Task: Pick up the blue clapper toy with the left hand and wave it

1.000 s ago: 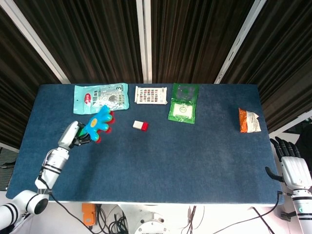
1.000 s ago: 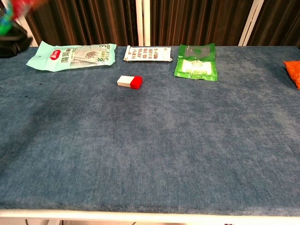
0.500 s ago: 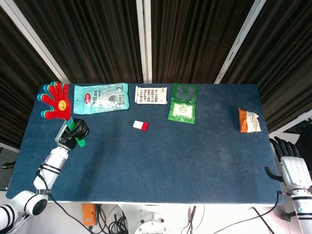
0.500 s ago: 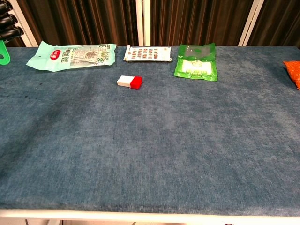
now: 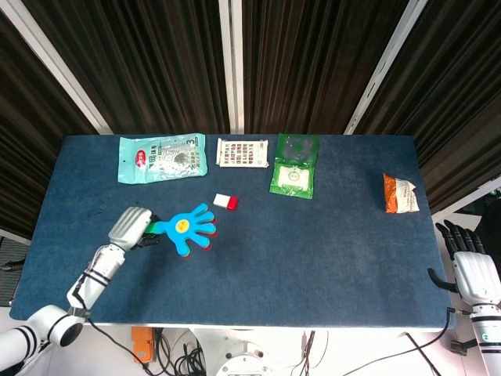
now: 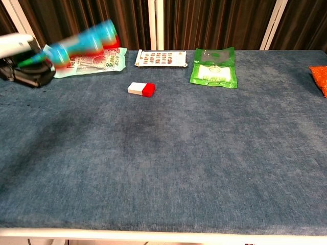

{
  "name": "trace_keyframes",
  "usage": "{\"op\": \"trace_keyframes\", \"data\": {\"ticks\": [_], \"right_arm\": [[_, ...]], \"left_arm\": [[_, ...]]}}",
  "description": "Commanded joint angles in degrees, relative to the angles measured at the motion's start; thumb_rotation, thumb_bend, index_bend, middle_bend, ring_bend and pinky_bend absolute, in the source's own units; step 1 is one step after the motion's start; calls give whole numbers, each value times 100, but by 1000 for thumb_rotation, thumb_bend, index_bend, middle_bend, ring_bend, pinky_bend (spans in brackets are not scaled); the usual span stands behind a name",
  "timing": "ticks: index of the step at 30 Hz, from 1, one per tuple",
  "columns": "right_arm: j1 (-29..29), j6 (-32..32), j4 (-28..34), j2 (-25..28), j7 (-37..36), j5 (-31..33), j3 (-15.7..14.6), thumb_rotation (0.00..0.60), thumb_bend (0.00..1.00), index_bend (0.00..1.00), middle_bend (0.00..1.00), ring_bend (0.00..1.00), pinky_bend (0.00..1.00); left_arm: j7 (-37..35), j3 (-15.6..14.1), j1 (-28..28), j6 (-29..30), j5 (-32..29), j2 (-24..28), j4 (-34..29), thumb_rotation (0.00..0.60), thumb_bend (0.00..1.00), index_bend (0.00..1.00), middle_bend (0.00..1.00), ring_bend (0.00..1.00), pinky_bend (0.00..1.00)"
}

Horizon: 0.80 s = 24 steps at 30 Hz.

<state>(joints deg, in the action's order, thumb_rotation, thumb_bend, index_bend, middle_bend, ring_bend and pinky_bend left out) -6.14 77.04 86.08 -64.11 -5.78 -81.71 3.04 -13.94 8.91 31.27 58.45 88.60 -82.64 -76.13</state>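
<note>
- The left hand [image 5: 129, 225], at the lower left of the head view, has its fingers wrapped around the green handle of the blue clapper toy [image 5: 188, 229].
- The toy's hand-shaped paddles point toward the middle of the table [image 5: 313, 258]. In the chest view the toy [image 6: 84, 41] is at the upper left, off the cloth and smeared by motion blur.
- The pickup looks done; the step in hand is the wave.
- To wave well, keep the grip firm on the handle so the toy cannot twist or slip out.
- Swing above the table, away from the small white and red block [image 5: 225, 202] and the teal packet [image 5: 162, 157] nearby.
- The right hand [image 5: 472, 266], at the lower right edge, holds nothing, its fingers straight and slightly apart.
</note>
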Motion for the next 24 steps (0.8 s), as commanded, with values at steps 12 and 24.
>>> {"op": "trace_keyframes", "data": {"ticks": [12,24], "right_arm": [[2,-9,-9,-7,16,16,2,600,218,0,0,0,0],[12,4,-48,-17,-12,46,21,600,218,0,0,0,0]], "left_arm": [[1187,98,-80,690,-522,-902,512,598,562,1000,1000,1000,1000],[1223,-65,154,-455,-1303,-244,-501,295,0,0,0,0,0]]}}
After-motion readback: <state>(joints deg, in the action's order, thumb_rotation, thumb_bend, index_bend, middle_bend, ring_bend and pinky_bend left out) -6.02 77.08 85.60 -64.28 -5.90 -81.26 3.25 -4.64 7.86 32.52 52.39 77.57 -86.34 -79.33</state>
